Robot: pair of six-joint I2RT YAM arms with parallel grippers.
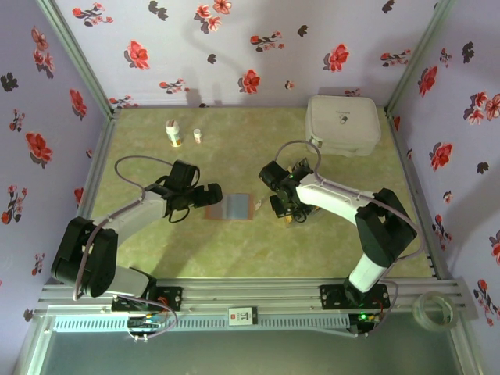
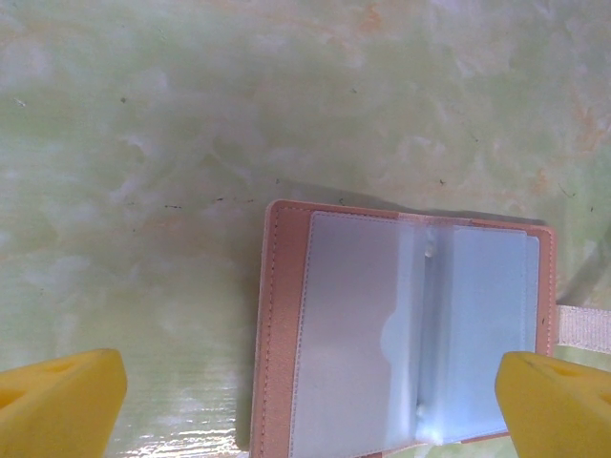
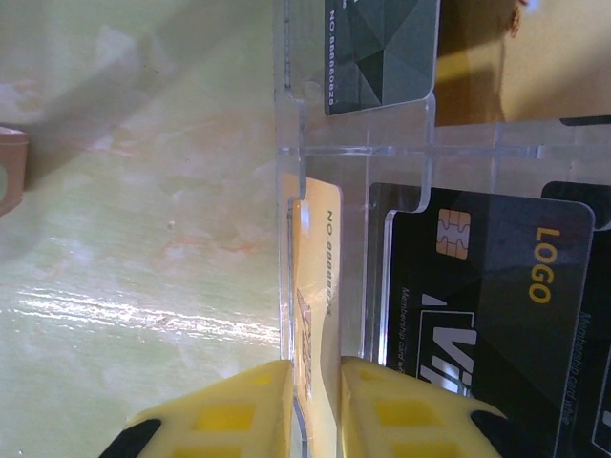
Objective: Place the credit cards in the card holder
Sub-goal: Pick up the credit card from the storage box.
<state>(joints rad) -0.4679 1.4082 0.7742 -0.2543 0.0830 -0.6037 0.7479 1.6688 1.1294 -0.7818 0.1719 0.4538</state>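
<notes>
Nearly closed, the right gripper point(image 3: 315, 415) pinches a tan card point(image 3: 317, 258) that stands on edge in a slot of a clear rack point(image 3: 353, 153). Next to it in the rack is a black card point(image 3: 487, 315) marked LOGO, and a dark card point(image 3: 382, 48) sits in a slot further on. The rack stands a little right of the middle of the worktop point(image 1: 234, 156).

The left gripper point(image 2: 310, 405) is spread wide and holds nothing. Its fingers point(image 2: 57, 401) straddle the holder point(image 2: 382, 334), which lies open and flat at the worktop's middle, pale plastic sleeves facing up. Whether the fingers touch it I cannot tell.

A white case point(image 1: 344, 125) sits by the far right corner, and two small bottles point(image 1: 173, 133) stand near the far edge, toward the left.
</notes>
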